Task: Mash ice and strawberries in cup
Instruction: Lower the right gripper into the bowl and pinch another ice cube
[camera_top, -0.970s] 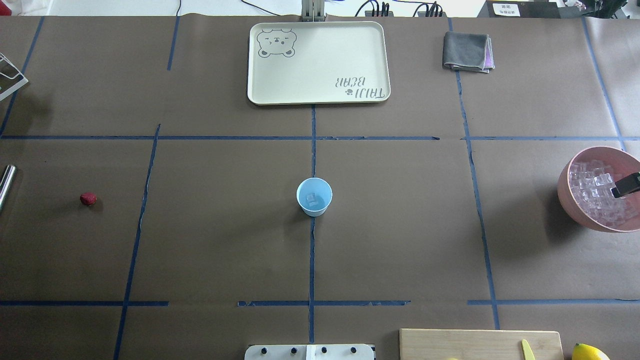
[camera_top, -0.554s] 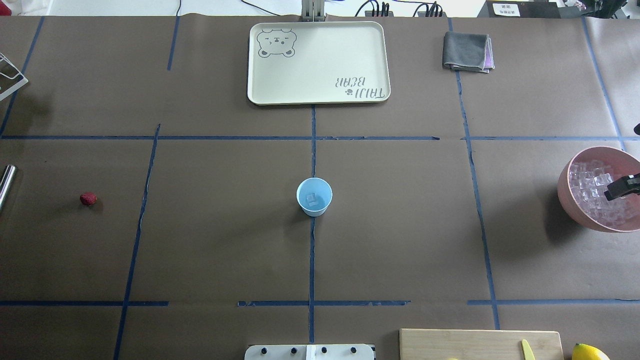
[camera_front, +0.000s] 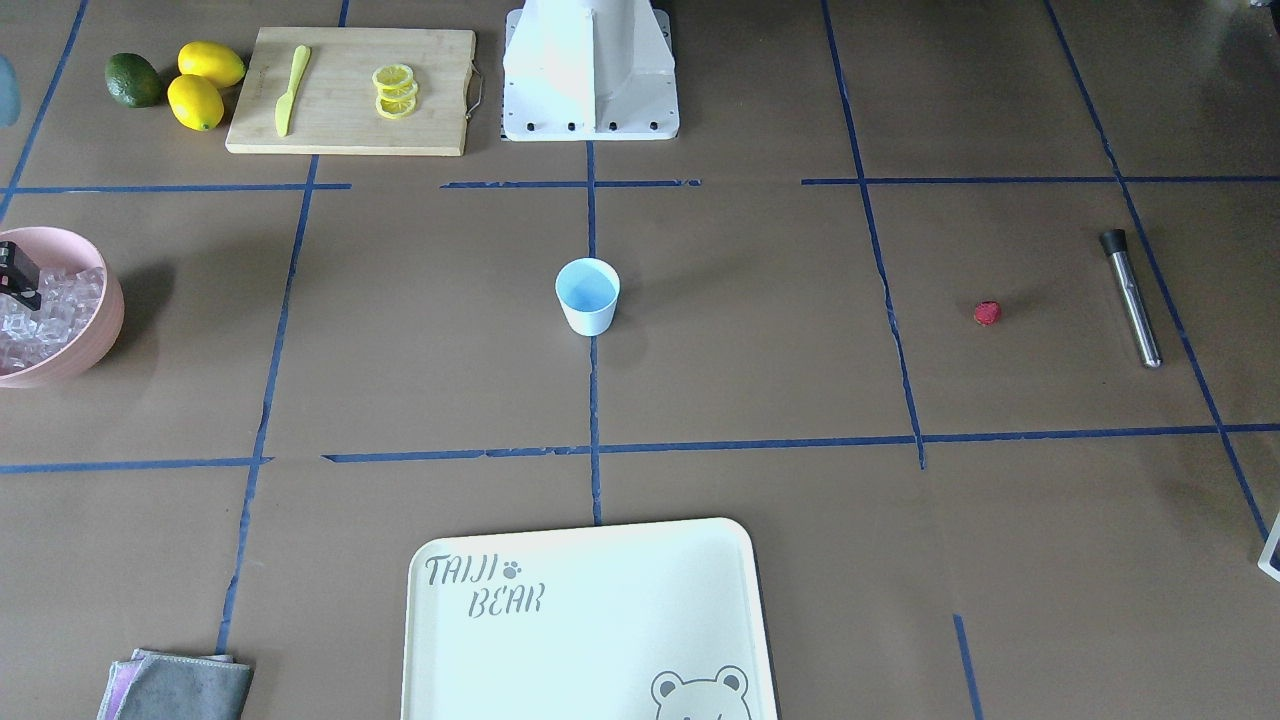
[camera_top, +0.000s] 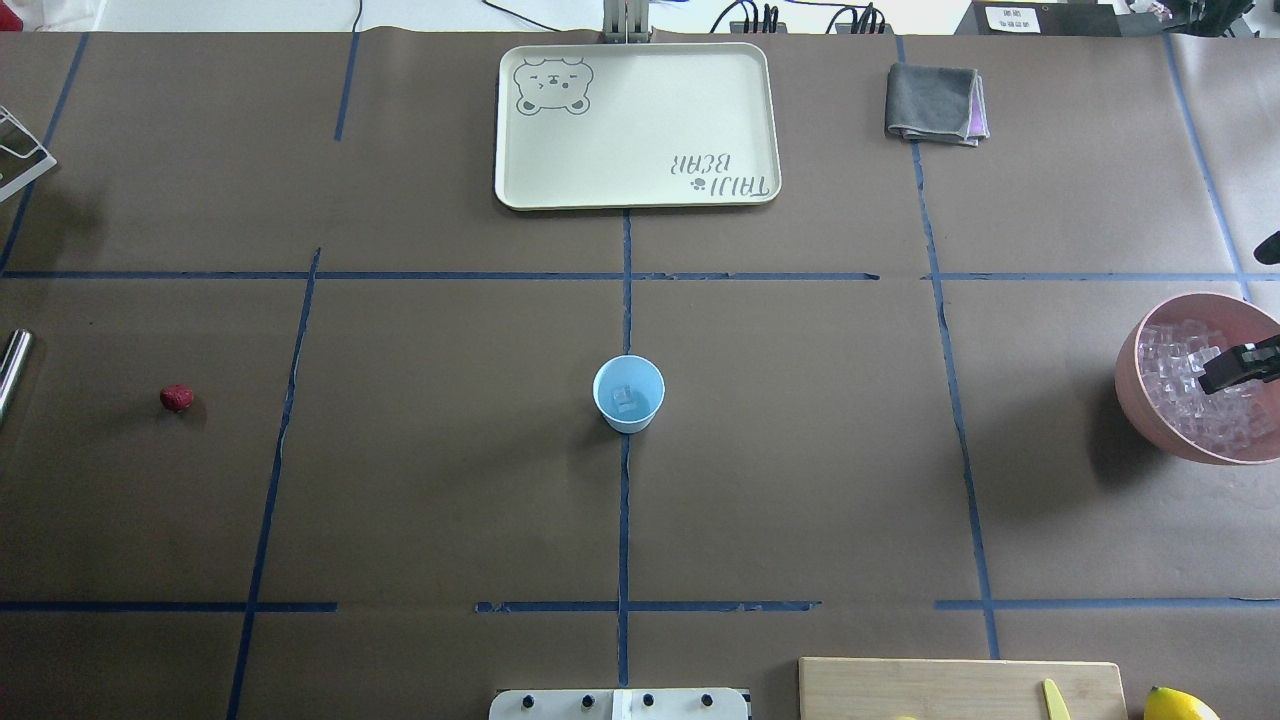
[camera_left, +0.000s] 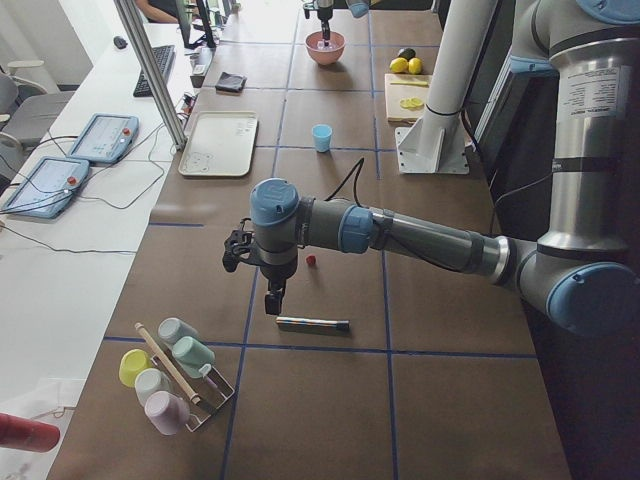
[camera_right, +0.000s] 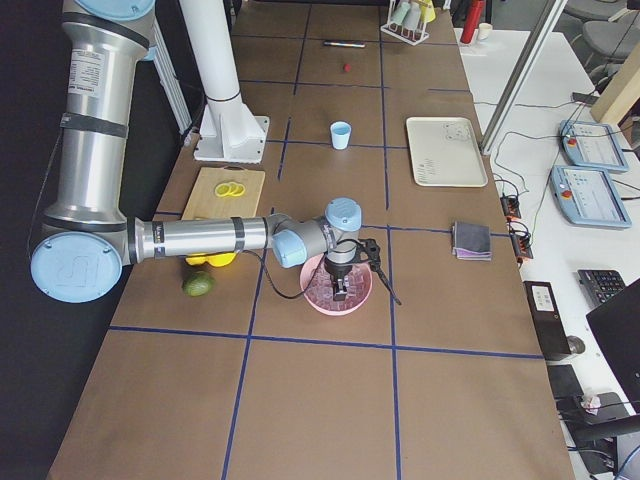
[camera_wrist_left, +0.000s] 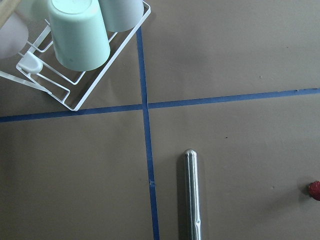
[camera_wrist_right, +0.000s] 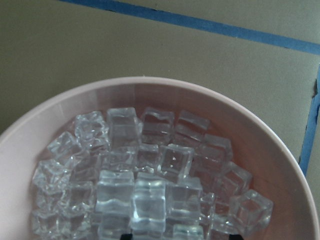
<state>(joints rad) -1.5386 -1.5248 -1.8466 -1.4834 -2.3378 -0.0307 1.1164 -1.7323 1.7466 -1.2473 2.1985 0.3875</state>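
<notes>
The pale blue cup (camera_top: 628, 393) stands at the table's middle with one ice cube (camera_top: 625, 400) in it. The ice (camera_wrist_right: 145, 185) is heaped in the pink bowl (camera_top: 1135, 350) at the right edge. My right gripper (camera_top: 1240, 368) is low over that heap. In the right wrist view only its two dark fingertips show, at the bottom edge; they stand apart, open, with cubes between them. The red strawberry (camera_top: 176, 398) lies far left on the table. My left gripper (camera_left: 270, 298) hangs above the table near the strawberry (camera_left: 311, 261); I cannot tell if it is open or shut.
A metal muddler (camera_wrist_left: 191, 195) lies beside the strawberry (camera_wrist_left: 315, 190). A rack of cups (camera_wrist_left: 75, 45) stands at the left end. A cream tray (camera_top: 636, 125) and a grey cloth (camera_top: 935, 103) are at the far side. A cutting board with lemon slices (camera_front: 395, 90), lemons and an avocado are near the base.
My right gripper has shifted slightly left and lower over the ice in the pink bowl. The cup, the strawberry and the muddler have not moved.
</notes>
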